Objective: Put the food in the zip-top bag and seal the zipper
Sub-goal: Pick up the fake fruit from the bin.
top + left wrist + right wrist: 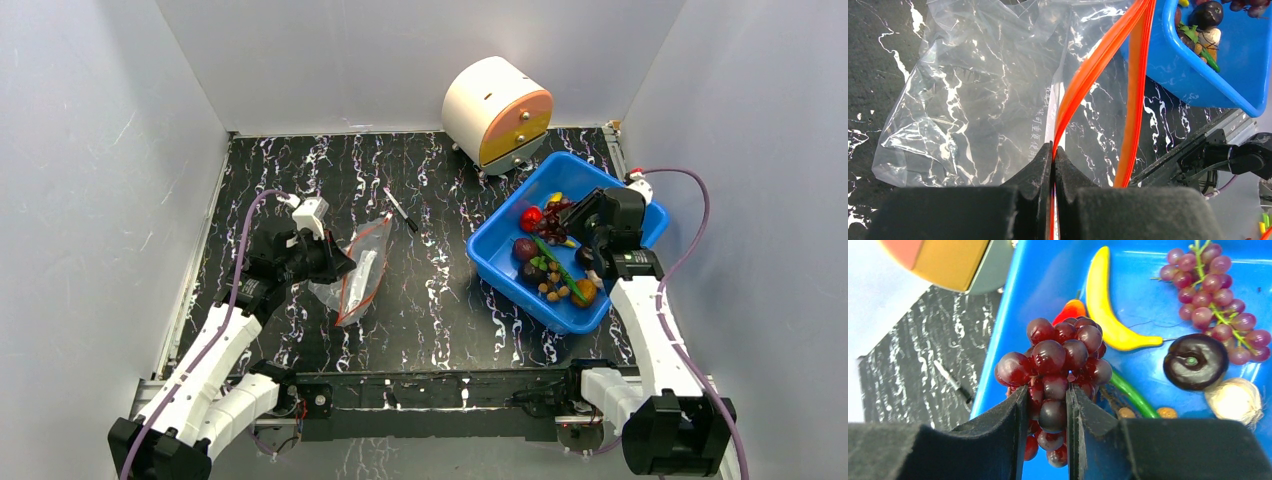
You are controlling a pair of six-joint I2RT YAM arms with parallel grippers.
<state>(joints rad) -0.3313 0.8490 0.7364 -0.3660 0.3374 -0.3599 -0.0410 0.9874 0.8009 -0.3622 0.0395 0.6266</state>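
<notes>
Right gripper (1047, 395): jaws clamped on a dark red grape bunch (1058, 360), pinched at its lower half, berries bulging above the fingertips. The right arm reaches forward from its base at the near right corner, wrist bent over the blue bin (500, 270).

Left gripper (1053, 150): jaws pressed together on one lip of the zipper (1088, 75). The second orange lip runs apart from it, so the mouth of the zip-top bag (963, 100) stands open. The left arm is stretched up the left side of the table, wrist turned toward the centre.

Bag: clear and crinkled, held up over the left half of the table by the left gripper. Nothing shows inside it.

Table (430, 300): black with white marbling, enclosed by plain grey walls on three sides. A black pen (402, 210) lies past the bag, toward the far edge. A white-and-orange drum (497, 110) sits at the far edge against the back wall.

Bin, right half of the table, contents:
- yellow banana (1105, 310)
- paler grape bunch (1213, 295)
- dark round fruit (1195, 362)
- garlic bulb (1235, 397)
- red round fruit (531, 217)
- small brown and green pieces, too small to identify
</notes>
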